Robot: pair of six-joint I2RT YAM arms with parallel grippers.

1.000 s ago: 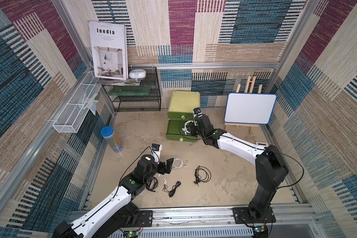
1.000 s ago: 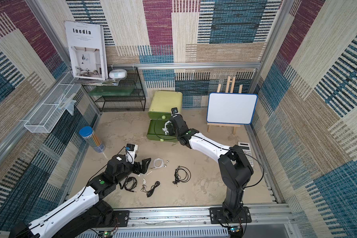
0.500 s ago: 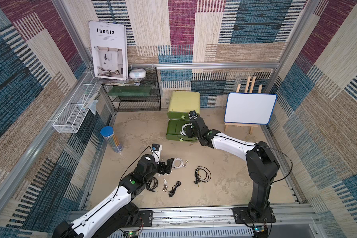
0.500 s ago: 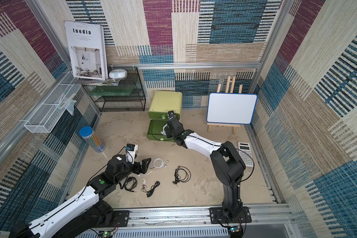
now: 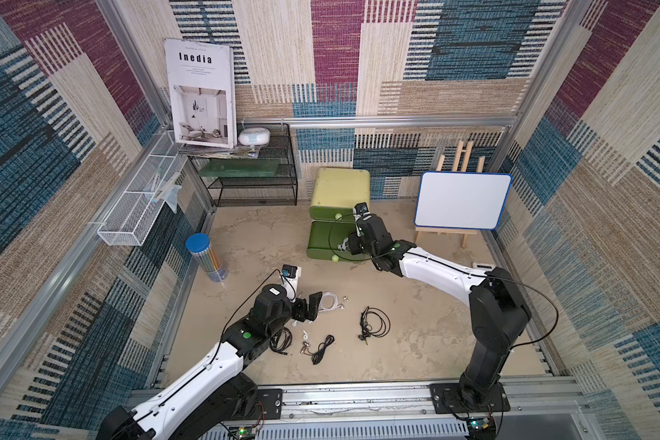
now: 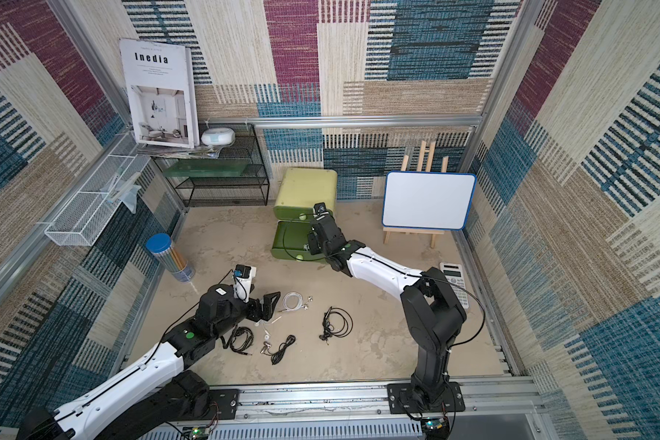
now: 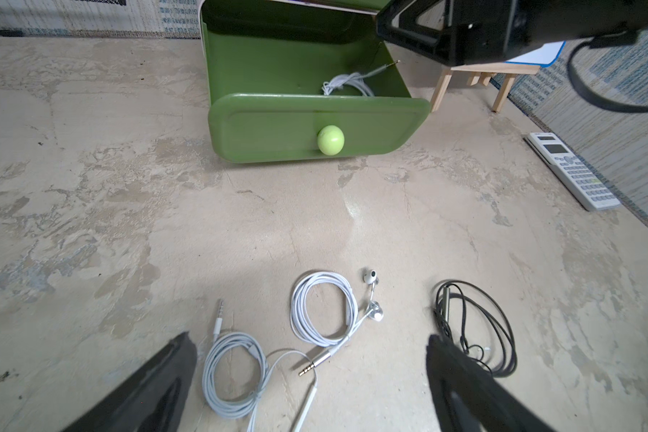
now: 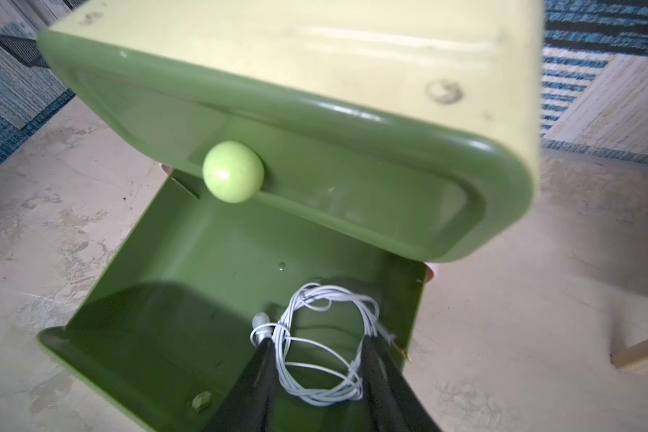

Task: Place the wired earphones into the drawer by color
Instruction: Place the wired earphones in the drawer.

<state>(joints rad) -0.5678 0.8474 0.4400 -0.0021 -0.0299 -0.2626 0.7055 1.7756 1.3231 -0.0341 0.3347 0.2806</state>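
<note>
The green lower drawer (image 5: pixel 322 244) (image 6: pixel 284 244) (image 7: pixel 315 108) (image 8: pixel 203 280) stands pulled out. My right gripper (image 5: pixel 345 245) (image 6: pixel 308 244) (image 8: pixel 317 340) hangs over it, open. A white bundle of wired earphones (image 8: pixel 283 336) (image 7: pixel 347 84) lies on the drawer floor between its fingers. My left gripper (image 5: pixel 313 308) (image 6: pixel 267 308) (image 7: pixel 307 338) is open low over the floor. Below it lie two white bundles (image 7: pixel 299 310) (image 7: pixel 209 374). A black bundle (image 7: pixel 442 299) (image 5: pixel 363 322) lies beside its finger. Two more black bundles (image 5: pixel 321 348) (image 5: pixel 281 341) lie nearer the left arm.
The upper drawer (image 8: pixel 315 179) is shut. A whiteboard on an easel (image 5: pixel 462 200) stands right of the drawers, and a calculator (image 6: pixel 456 284) (image 7: pixel 573 175) lies by the right wall. A blue-lidded pencil tube (image 5: pixel 202 257), a black wire shelf (image 5: pixel 252 183) and a white mesh basket (image 5: pixel 138 213) are on the left.
My right gripper shifted a little left over the open drawer and parted its jaws, so the white earphones now rest on the drawer floor. The left arm has not moved.
</note>
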